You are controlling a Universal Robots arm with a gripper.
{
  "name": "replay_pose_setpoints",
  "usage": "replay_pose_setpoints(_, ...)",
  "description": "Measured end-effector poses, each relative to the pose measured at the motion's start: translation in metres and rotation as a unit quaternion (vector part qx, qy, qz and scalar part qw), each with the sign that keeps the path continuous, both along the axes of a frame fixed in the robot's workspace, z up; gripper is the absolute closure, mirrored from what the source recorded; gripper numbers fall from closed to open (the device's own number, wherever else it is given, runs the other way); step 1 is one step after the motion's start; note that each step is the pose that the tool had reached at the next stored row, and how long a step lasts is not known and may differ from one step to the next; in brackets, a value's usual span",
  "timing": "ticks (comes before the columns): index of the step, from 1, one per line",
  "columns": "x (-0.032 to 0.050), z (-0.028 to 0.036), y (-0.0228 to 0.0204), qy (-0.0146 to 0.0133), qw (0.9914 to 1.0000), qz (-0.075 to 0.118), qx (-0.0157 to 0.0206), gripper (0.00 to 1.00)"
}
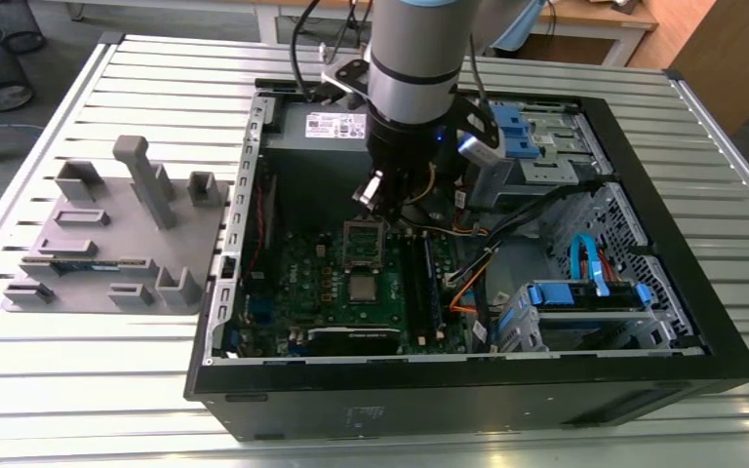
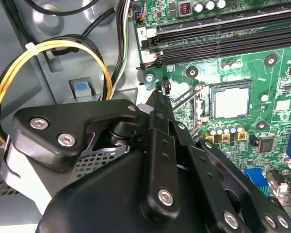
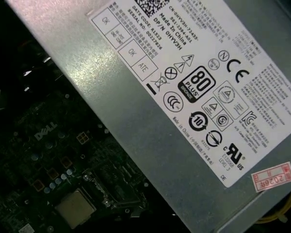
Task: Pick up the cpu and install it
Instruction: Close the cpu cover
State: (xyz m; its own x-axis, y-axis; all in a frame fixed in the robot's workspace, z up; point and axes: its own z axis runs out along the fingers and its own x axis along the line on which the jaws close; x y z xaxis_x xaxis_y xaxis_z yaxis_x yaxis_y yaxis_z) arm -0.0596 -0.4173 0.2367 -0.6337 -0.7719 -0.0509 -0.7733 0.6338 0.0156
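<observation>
The cpu (image 1: 366, 287) is a small silvery square lying flat in its socket on the green motherboard (image 1: 303, 302) inside the open computer case (image 1: 479, 375). Both wrist views show the cpu (image 2: 230, 103) (image 3: 75, 208). The socket's metal frame (image 1: 363, 239) stands raised just behind it. My gripper (image 1: 381, 203) hangs above the board, behind the socket and near the power supply, apart from the cpu. In the second wrist view the gripper (image 2: 158, 94) has its fingers drawn together with nothing between them.
A big grey power supply (image 3: 184, 97) with a white label fills the case's back. Yellow and black cables (image 2: 48, 53) loop beside it. Black memory slots (image 2: 223, 34) run next to the socket. Blue drive cages (image 1: 583, 292) stand on the exterior view's right. A grey fixture (image 1: 114, 244) holds a green memory stick (image 1: 82, 263).
</observation>
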Motion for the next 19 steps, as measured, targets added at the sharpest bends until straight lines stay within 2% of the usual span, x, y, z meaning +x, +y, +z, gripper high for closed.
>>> replay_pose_setpoints(11, -0.0008, 0.0032, -0.0018, -0.0006, 0.99988, 0.015, -0.0001, 0.89)
replay_pose_setpoints(19, -0.0029, 0.0040, -0.0085, -0.0021, 0.99972, 0.024, -0.0003, 0.89)
